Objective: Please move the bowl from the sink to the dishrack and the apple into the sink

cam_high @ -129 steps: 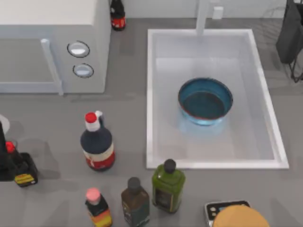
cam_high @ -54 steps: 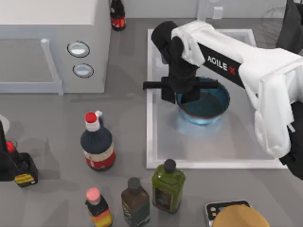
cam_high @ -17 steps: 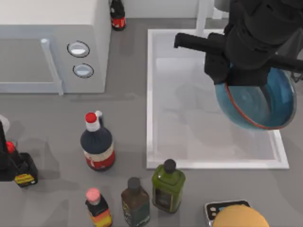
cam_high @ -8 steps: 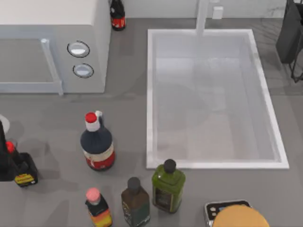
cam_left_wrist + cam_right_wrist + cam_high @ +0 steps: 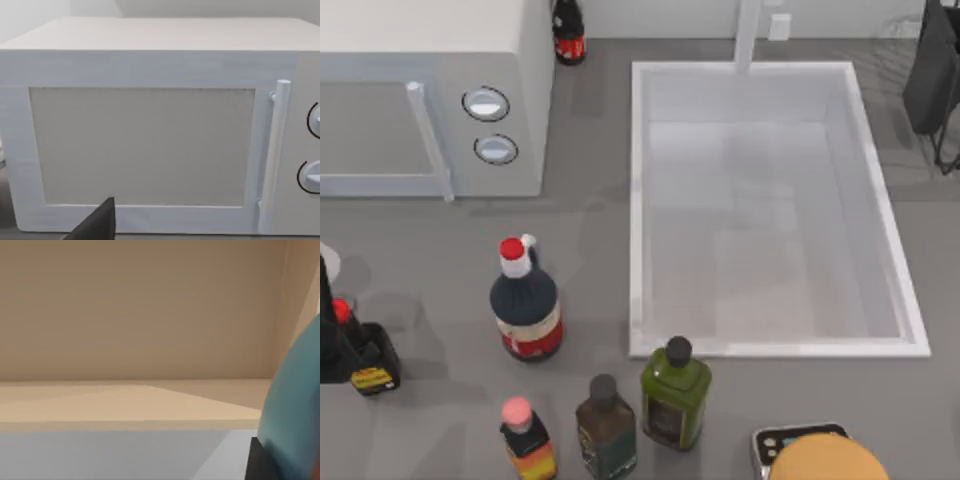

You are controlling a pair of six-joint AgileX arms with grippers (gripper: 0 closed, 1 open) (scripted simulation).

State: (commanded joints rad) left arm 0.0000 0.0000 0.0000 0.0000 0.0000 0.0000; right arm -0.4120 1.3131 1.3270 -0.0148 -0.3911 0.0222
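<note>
The white sink (image 5: 638, 200) takes up the right half of the top view, and nothing lies in its basin. The blue bowl (image 5: 295, 410) shows as a curved teal wall close to the right wrist camera, beside a dark finger (image 5: 260, 462) of my right gripper (image 5: 267, 466), which holds it before a plain beige wall. A dark wire frame, the dishrack (image 5: 932, 75), stands past the sink's right rim. The apple is out of view. One dark finger of my left gripper (image 5: 97, 225) points at the microwave door (image 5: 150, 145).
The white microwave (image 5: 430, 90) fills the back left. Left of the sink stands a red-capped dark bottle (image 5: 525, 305), and in front stand a green bottle (image 5: 674, 392), a brown bottle (image 5: 605, 425) and a pink-capped one (image 5: 525, 440). A tan-orange round thing (image 5: 825, 460) sits at front right.
The right arm lifted the bowl out of the sink, carried it to the right and left the top view. The basin now holds nothing.
</note>
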